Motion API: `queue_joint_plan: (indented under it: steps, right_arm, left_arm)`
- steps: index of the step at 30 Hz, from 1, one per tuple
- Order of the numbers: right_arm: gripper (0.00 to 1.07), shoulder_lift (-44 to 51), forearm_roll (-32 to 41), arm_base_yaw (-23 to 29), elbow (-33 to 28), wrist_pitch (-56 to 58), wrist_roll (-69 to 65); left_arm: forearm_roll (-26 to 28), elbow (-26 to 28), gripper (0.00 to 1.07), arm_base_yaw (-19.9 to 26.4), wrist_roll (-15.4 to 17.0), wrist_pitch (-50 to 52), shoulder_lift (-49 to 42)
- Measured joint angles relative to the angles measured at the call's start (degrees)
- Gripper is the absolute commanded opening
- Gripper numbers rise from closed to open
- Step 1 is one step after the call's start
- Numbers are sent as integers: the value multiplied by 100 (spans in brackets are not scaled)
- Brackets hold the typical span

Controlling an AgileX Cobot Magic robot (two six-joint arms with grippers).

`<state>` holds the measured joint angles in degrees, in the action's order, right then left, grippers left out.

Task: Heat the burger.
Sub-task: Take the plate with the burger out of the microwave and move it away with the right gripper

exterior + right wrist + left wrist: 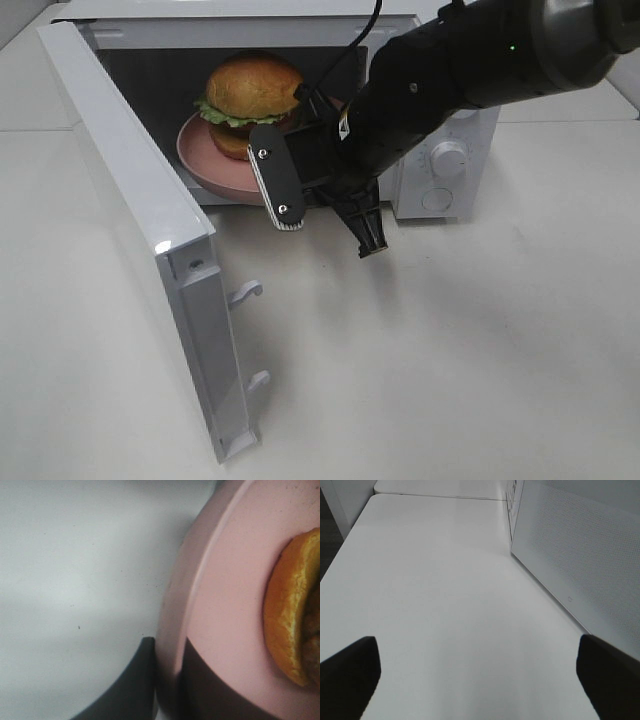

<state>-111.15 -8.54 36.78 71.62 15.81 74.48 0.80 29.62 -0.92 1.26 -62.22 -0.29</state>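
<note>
Right arm: reaches in from the upper right of the high view, angled down across the front of the microwave [445,150] toward its open cavity.
Right tool [318,165]: my fingers are pinched on the rim of the pink plate [205,160] — in my right wrist view one dark finger [125,690] lies outside the rim and the other on the plate's inner face, with the rim between them.
Black parts below the wrist: a flat black bar with two screws and a ribbed black piece hang just in front of the microwave's lower edge, above the surface [450,350].
Burger [252,98]: sits upright on the pink plate, brown domed bun on top, green leaf showing at the side. In my right wrist view the edge of the bun [292,610] and part of the brown patty show, beside the plate's pink inner face.
Plate position: at the mouth of the cavity, its near edge at the opening; whether it rests on the cavity floor I cannot tell.
Microwave door [150,240]: swung wide open to the left, two latch hooks showing on its free edge.
Left tool [480,680]: fingers spread wide, nothing between them, held over bare white surface beside the outer face of the door [580,560].
Left arm: not visible in the high view.
</note>
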Motion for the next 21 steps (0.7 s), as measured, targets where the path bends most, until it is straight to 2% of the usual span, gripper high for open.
queue_joint_plan:
  steps: [21]
  right_arm:
    - [0,882,-52,23,-1530,-814,206]
  left_arm:
    - [0,0,100,0,0,0,0]
